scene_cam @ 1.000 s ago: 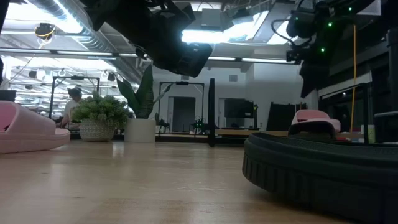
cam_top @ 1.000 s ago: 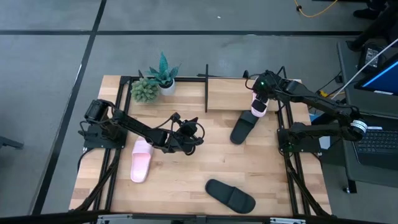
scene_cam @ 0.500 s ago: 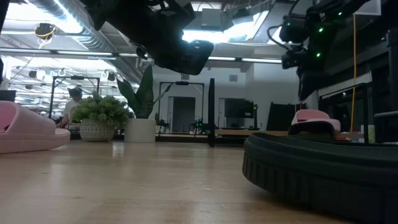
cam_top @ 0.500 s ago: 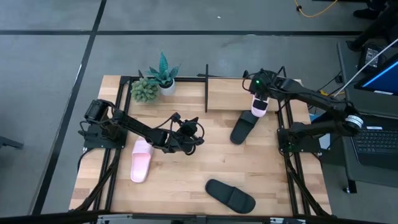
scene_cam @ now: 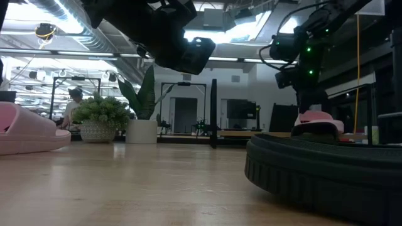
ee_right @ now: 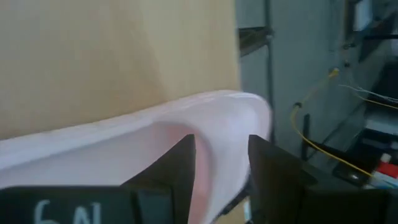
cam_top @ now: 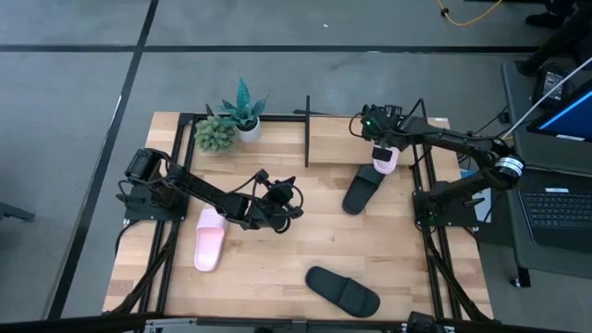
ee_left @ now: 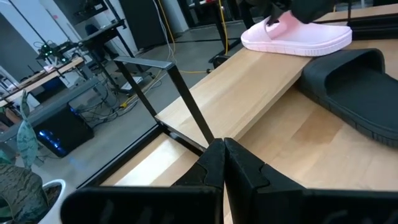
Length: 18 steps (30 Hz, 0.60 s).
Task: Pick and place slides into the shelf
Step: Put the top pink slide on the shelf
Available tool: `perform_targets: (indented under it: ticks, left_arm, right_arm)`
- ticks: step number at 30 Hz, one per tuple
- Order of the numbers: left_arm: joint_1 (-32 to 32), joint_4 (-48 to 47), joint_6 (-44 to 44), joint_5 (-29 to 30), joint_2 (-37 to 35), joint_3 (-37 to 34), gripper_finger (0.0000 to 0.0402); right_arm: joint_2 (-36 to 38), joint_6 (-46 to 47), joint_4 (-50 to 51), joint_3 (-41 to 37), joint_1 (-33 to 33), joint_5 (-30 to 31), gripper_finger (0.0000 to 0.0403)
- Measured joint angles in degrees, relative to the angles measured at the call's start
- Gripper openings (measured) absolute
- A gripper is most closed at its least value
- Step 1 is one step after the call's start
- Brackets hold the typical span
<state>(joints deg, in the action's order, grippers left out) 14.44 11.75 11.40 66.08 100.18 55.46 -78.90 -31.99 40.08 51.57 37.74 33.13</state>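
Note:
One pale pink slide (cam_top: pixel 385 159) lies sole down on the light wood board of the shelf (cam_top: pixel 333 139), at its right end, with my right gripper (cam_top: pixel 380 146) part open at it from above. A black slide (cam_top: pixel 360 192) lies on the table against the board's near edge. A second black slide (cam_top: pixel 343 290) sits near the front edge and a second pink slide (cam_top: pixel 210 238) at the left. My left gripper (cam_top: pixel 296 200) hovers shut over the table's middle, holding nothing. My right gripper has its two fingers apart at the pink slide, at a raised pink wall (ee_right: pixel 219 146) near one end; whether this is strap or rim I cannot tell. The fingers slant down from above. The slide rests sole down on the board (ee_left: pixel 297 38).
Two potted plants (cam_top: pixel 231 122) stand at the shelf's left end, with an upright black rod (cam_top: pixel 306 129) between them and the pink slide. Black arm frames run along the table's left and right edges. Bare wood lies between the front slides.
My right gripper has sunk and shifted toward the table's left, rolling and tipping further down, still part open at the pink slide, which stays on the board.

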Motion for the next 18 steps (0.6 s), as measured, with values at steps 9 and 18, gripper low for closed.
perform_targets:
  ticks: [9,18]
  left_arm:
    - [0.00,-0.02,0.00,0.00,0.00,-0.02,0.0000]
    - [0.37,-0.02,0.00,0.01,0.00,0.00,0.0000]
  right_arm:
    - [-0.86,-4.08,0.37,0.00,0.55,0.26,0.0149]
    - [-3.03,-3.21,-0.72,0.00,1.86,0.28,0.0131]
